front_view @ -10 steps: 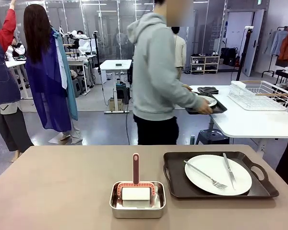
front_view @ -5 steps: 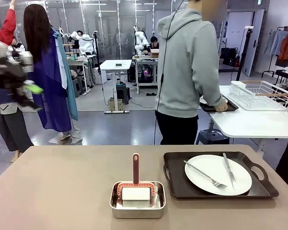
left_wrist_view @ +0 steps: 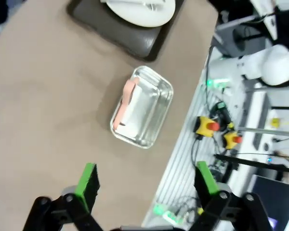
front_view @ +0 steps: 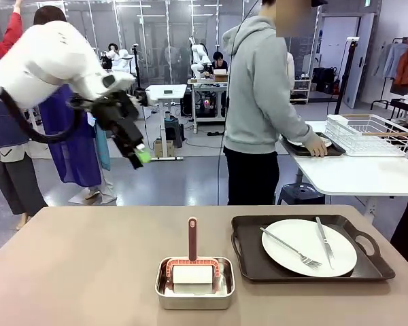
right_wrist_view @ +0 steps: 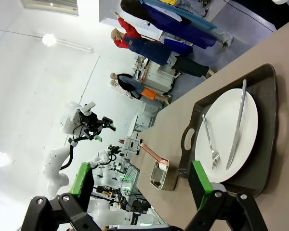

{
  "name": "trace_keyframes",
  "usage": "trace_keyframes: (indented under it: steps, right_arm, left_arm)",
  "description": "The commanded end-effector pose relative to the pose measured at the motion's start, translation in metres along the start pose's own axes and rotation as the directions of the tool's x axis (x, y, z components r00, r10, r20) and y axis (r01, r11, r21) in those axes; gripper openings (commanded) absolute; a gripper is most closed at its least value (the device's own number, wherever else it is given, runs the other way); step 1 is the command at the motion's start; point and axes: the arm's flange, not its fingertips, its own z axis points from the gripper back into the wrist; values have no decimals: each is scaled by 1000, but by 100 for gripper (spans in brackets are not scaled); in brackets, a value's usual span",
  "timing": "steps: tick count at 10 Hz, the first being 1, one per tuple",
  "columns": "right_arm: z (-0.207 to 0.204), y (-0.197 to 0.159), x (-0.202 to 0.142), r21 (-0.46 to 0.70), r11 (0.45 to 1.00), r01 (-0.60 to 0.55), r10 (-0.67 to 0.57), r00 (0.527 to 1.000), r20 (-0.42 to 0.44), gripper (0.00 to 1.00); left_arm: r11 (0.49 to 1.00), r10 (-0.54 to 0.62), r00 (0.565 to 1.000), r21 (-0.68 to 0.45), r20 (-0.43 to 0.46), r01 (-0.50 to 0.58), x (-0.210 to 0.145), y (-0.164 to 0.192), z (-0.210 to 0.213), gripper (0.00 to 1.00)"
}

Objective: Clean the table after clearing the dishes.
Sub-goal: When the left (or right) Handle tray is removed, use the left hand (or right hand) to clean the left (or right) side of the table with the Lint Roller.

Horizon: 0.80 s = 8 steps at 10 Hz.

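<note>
Fingers of left gripper and right gripper stand wide, empty. Plate with cutlery sits on the tray at the desk's 2 to 3 o'clock. It is probably fragile and slippery, so grip the tray handle.

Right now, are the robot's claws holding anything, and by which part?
Nothing. The left gripper hangs open and empty above the table; the right gripper is open and empty too.

No text, label or number can be read

Front across table, left wrist overhead, right wrist rolled, pan shared
</note>
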Motion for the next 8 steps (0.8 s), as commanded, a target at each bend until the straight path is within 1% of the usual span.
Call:
trace_keyframes:
  steps: [1,3,4,6,7,8]
  right_arm:
    - [-1,5,-3,8,1000,-6,6,1000,5,100]
    - [-1,5,-3,8,1000,-6,6,1000,5,100]
    - [-1,5,-3,8,1000,-6,6,1000,5,100]
    - [-1,5,-3,8,1000,-6,6,1000,5,100]
    - [-1,5,-3,8,1000,-6,6,1000,5,100]
    - [-1,5,-3,8,1000,-6,6,1000,5,100]
  left_arm:
    - [993,-52,997,99,-57,57,23,-2,-21,100]
    - [980,-146,980,116,-135,162,60,-9,-51,100]
    - [977,-167,973,110,-157,185,72,-8,-64,100]
    - [972,-223,953,21,-205,232,88,-7,-88,100]
    - [952,-303,919,-30,-254,305,93,-10,-98,100]
    - [927,-364,876,-35,-317,372,99,-10,-106,100]
